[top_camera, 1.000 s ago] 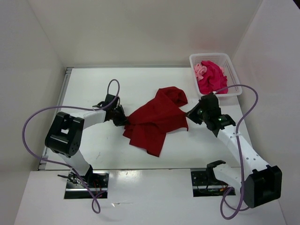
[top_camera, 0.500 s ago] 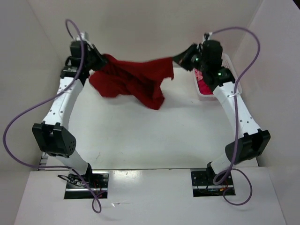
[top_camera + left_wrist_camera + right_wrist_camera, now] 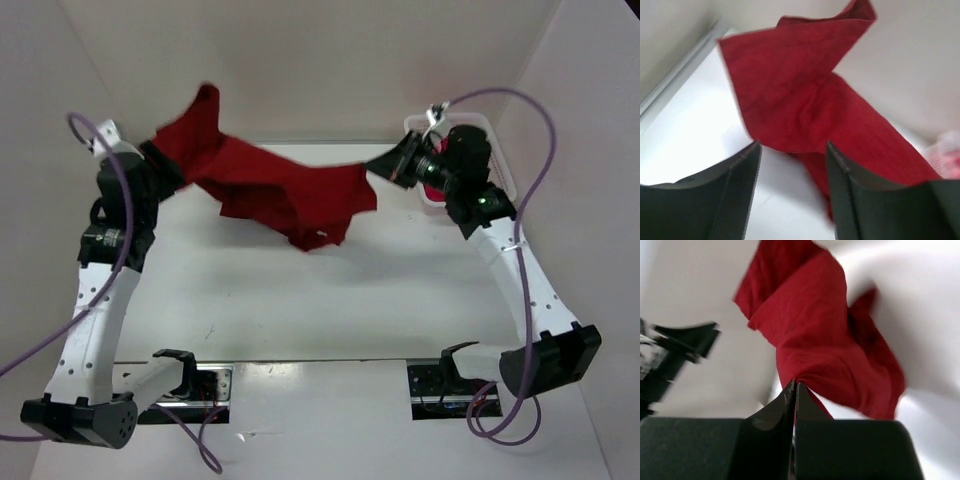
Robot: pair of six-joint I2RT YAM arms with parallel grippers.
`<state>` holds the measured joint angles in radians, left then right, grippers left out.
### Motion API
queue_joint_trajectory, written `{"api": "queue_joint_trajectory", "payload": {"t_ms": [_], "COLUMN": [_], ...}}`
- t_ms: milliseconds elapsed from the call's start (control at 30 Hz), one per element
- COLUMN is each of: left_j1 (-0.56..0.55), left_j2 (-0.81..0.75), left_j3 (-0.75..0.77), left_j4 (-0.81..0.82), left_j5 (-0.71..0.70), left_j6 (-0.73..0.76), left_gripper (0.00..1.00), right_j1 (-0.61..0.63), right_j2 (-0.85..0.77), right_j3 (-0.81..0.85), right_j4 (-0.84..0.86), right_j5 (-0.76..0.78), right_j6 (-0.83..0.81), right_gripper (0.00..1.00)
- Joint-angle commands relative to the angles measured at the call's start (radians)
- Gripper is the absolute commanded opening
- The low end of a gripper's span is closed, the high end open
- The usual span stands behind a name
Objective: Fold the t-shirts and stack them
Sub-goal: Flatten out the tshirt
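Pinching corner of dark red t-shirt (image 3: 290, 190) mid-air with clamped right gripper (image 3: 794, 386); loose end just beyond spread, empty left gripper (image 3: 793, 146).

The left arm (image 3: 100, 290) is standing raised at the left side, its claw (image 3: 793, 149) gaping with nothing between the fingers. The right arm (image 3: 520, 270) is reaching up and inward, its claw (image 3: 794, 388) pinching the dark red t-shirt (image 3: 280, 190) tight.

White table (image 3: 300, 300), plain white walls (image 3: 330, 60), bright even light
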<state>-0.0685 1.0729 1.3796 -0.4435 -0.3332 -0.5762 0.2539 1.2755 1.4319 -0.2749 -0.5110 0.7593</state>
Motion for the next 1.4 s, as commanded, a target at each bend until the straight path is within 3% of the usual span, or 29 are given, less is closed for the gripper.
{"api": "queue_joint_trajectory", "payload": {"t_ms": [0,67,233,367,567,867,1067,1167,1300,1367], "left_j1": [0.003,0.012,0.058,0.127,0.214,0.255,0.305,0.314,0.314,0.325], "left_j2": [0.01,-0.001,0.073,0.139,0.411,0.734,0.74,0.668,0.63,0.63], "left_j3": [-0.22,-0.264,-0.287,-0.323,-0.381,-0.283,-0.327,-0.379,-0.344,-0.332], "left_j4": [-0.098,-0.107,-0.069,-0.012,0.158,0.249,0.293,0.305,0.256,0.233], "left_j5": [-0.096,-0.064,-0.003,0.11,0.313,0.329,0.379,0.388,0.345,0.393], "left_j6": [-0.071,-0.08,-0.094,-0.085,-0.155,-0.255,-0.292,-0.229,-0.191,-0.168], "left_gripper": [0.72,0.77,0.77,0.65,0.55,0.51,0.66,0.61,0.56,0.53], "right_j1": [-0.027,-0.027,-0.027,-0.027,-0.027,-0.027,-0.027,-0.027,-0.027,-0.027], "right_j2": [-0.025,-0.074,-0.094,-0.125,-0.137,-0.107,-0.097,-0.097,-0.065,-0.056], "right_j3": [-0.25,-0.307,-0.428,-0.501,-0.591,-0.654,-0.663,-0.674,-0.674,-0.665], "right_j4": [-0.119,-0.158,-0.222,-0.231,-0.218,-0.138,-0.129,-0.129,-0.11,-0.101], "right_j5": [-0.032,0.027,0.037,0.055,0.163,0.181,0.181,0.19,0.19,0.199], "right_j6": [-0.102,-0.13,-0.152,-0.141,-0.118,-0.068,-0.058,-0.058,-0.04,-0.04], "right_gripper": [0.0,0.0,0.0,0.0,0.0,0.0,0.0,0.0,0.04,0.06]}}
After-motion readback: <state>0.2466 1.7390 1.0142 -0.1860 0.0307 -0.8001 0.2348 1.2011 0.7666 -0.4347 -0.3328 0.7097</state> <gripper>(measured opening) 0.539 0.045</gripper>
